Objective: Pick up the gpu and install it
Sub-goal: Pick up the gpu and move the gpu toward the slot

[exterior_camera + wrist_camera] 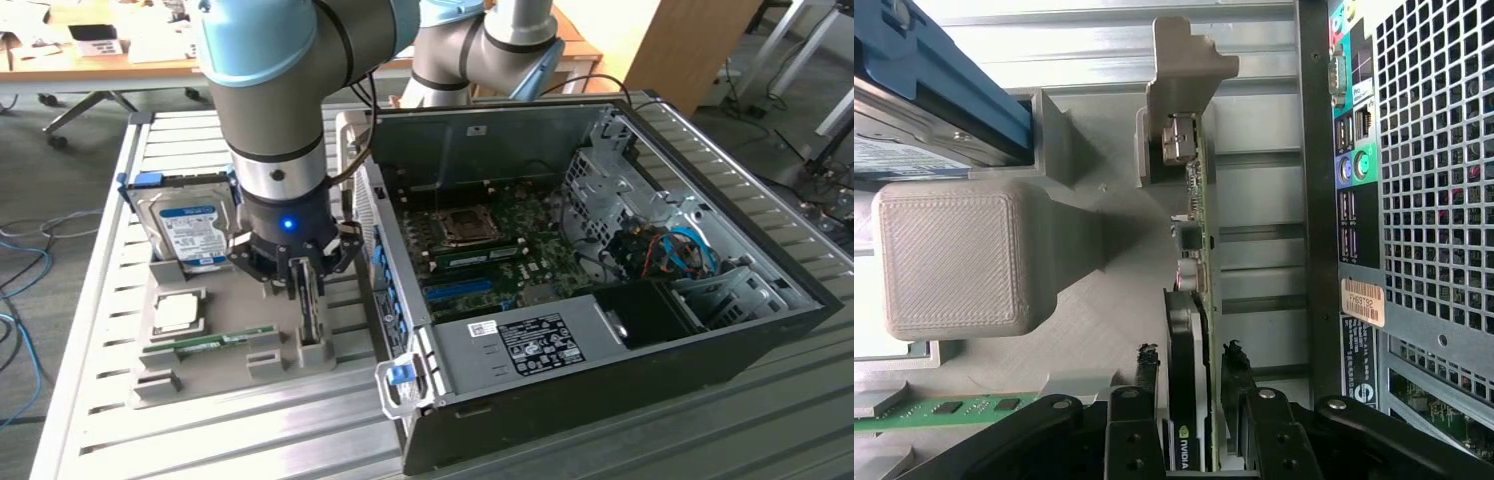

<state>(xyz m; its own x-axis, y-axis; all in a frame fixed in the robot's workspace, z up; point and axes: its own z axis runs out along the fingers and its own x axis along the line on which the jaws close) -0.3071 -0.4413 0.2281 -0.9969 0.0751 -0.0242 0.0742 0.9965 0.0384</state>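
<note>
The gpu stands on edge in a slot of the grey holder tray, its green board, black cooler and silver end bracket seen edge-on. My gripper reaches down over it, with one black finger against the cooler face and the other against the board face. In the exterior view the gripper sits low over the gpu, just beside the open computer case. The card still rests in its holder.
On the tray stand a hard drive with a blue-white label, a CPU and a narrow green RAM stick. The case's motherboard lies exposed. The case's rear panel is close beside the card.
</note>
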